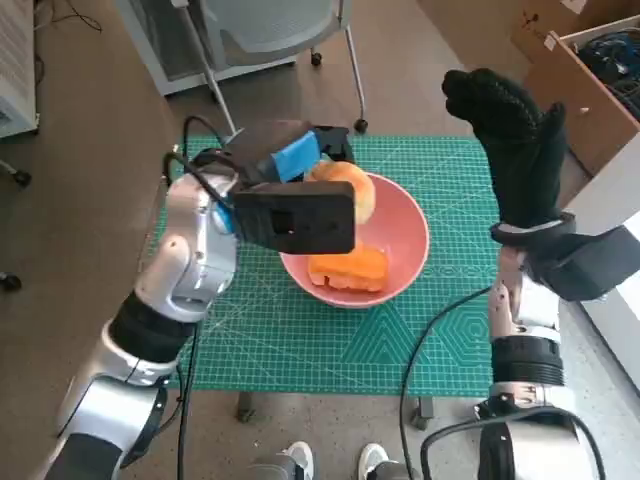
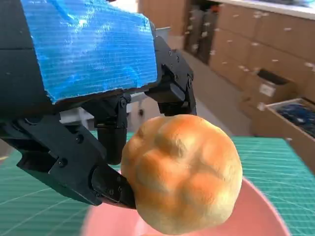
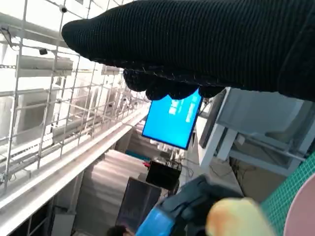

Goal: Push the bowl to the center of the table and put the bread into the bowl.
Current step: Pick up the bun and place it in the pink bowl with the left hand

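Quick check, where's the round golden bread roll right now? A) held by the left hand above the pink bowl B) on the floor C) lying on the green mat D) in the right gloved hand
A: the left hand grips the round golden bread roll over the pink bowl; the right gloved hand is raised, holding nothing.

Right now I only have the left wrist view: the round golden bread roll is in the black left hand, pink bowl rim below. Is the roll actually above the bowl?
Observer: Yes. In the head view the round golden bread roll sits over the far-left rim of the pink bowl, held by the blue-taped left hand.
Operator: Is the bowl empty?
Observer: No. An orange, loaf-like piece already lies inside, toward the near side.
Operator: Where is the bowl on the table?
Observer: Roughly mid-mat on the green cutting mat.
Operator: And my right hand?
Observer: The black-gloved right hand is raised over the mat's right edge, holding nothing, off the bowl.
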